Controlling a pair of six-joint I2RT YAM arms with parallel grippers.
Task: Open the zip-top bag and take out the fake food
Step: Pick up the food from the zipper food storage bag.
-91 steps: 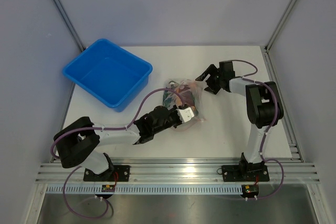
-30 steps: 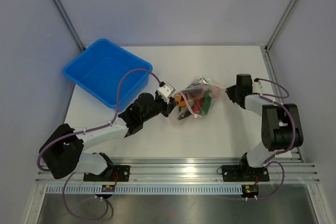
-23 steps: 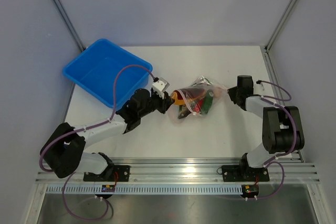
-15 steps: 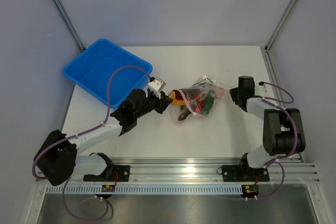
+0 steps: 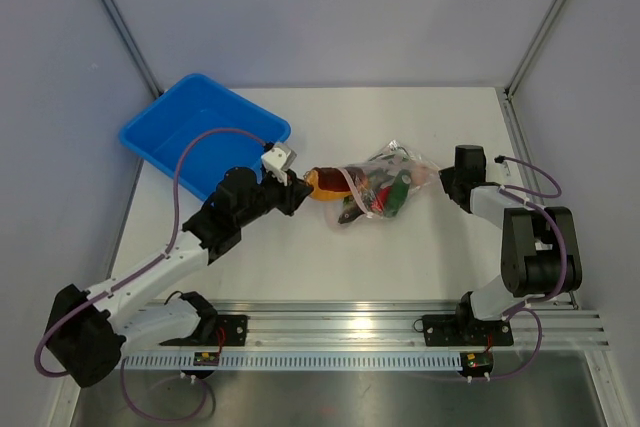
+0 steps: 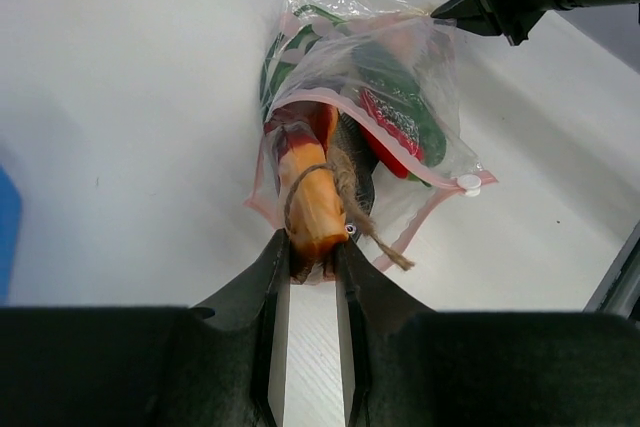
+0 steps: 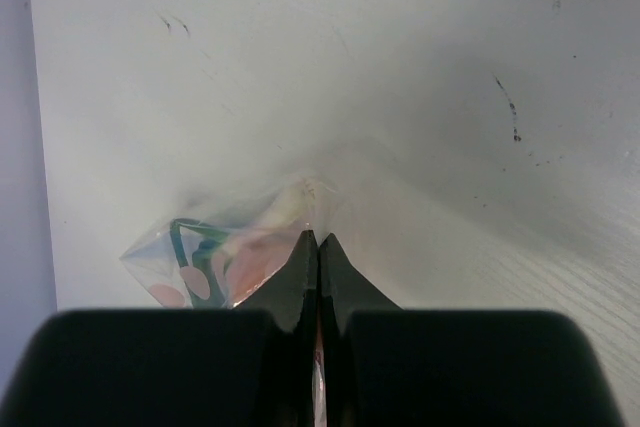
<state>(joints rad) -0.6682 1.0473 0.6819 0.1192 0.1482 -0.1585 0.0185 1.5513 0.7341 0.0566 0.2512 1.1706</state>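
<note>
From above, the bag [image 5: 385,185] lies mid-desk, stretched between the two arms. The left jaws grip the orange piece [image 5: 322,184] at the bag's left, open end. The right jaws pinch the opposite corner, seemingly as an anchor, so a pull on the food would not drag the whole bag along. The bin [image 5: 205,137] sits just behind the left arm, likely the drop place. The desk [image 5: 420,247] around them is bare white.

From the left wrist, the jaws pinch the near tip of the orange piece [image 6: 312,209], which has a brown strand looped round it. Its far end sits inside the bag's mouth, where the pink zip strip [image 6: 425,217] gapes apart, so the bag looks already open. A red piece [image 6: 393,119] and dark green food lie deeper inside, and I judge them the next to fetch. The right arm's dark tip holds the far corner at the top of this view.

From the right wrist, the jaws are pressed together on a thin fold of the bag [image 7: 230,259], which is pulled taut away from them. The grip is low to the desk, which probably keeps the plastic flat and the mouth facing the other arm
</note>
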